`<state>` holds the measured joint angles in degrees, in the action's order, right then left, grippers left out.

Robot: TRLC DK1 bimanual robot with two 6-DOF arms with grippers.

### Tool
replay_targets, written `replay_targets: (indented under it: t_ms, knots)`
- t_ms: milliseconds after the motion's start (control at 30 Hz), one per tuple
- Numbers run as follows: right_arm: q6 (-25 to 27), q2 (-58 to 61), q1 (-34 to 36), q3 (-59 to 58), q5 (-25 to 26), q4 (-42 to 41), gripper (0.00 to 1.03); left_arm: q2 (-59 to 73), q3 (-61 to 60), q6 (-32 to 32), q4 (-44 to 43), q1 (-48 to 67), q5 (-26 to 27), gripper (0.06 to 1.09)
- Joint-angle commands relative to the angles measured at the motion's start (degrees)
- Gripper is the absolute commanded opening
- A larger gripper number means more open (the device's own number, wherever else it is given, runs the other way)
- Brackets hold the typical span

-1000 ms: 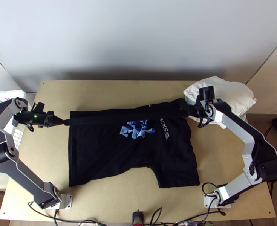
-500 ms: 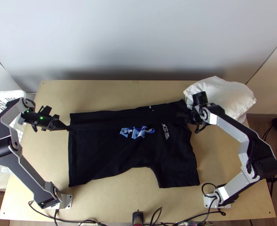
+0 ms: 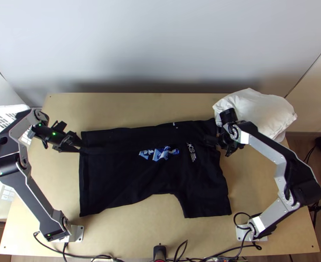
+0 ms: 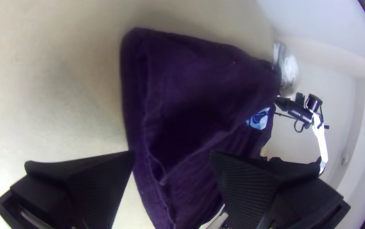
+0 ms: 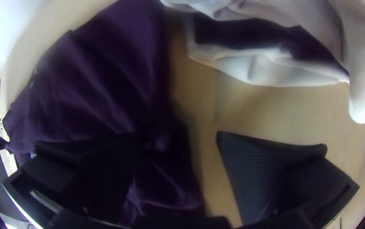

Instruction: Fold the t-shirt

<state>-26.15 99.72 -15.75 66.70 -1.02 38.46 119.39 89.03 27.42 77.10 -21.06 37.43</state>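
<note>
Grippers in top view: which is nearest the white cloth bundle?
The right gripper, beside the bundle at the sleeve end of the t-shirt; the left gripper is at the hem end.

Top view is bright, with soft shadow noted along the wall [image 3: 160, 48] just beyond the wooden table [image 3: 121, 229], while both wrist views exhibit fisheye bending and dark corners.

A pale wall [image 3: 160, 43] stands behind the wooden table [image 3: 138, 231].

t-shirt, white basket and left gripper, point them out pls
T-shirt [image 3: 116, 159], top view: plain dark cloth beside the print
White basket [image 3: 5, 110], top view: its far rim
Left gripper [image 4: 172, 154], left wrist view: midway between its open fingertips
</note>
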Motion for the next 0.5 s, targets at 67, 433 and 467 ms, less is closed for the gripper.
replay_targets:
  t_ms: [67, 433, 467]
  knots:
    - [-1.09, -8.67, -0.78, 4.06, -0.3, 9.97, 0.97, -8.83, 2.37, 4.4, 4.81, 0.67, 0.28, 1.04]
    - [-9.88, -19.04, -7.98, 1.42, -7.95, 33.88, 0.97, -15.95, 4.22, 4.13, 4.73, 5.68, 0.98, 1.04]
    - [-11.29, -19.21, -8.42, -0.87, -8.83, 34.93, 0.97, -15.59, 4.22, 4.05, 4.64, 5.94, 1.15, 1.04]
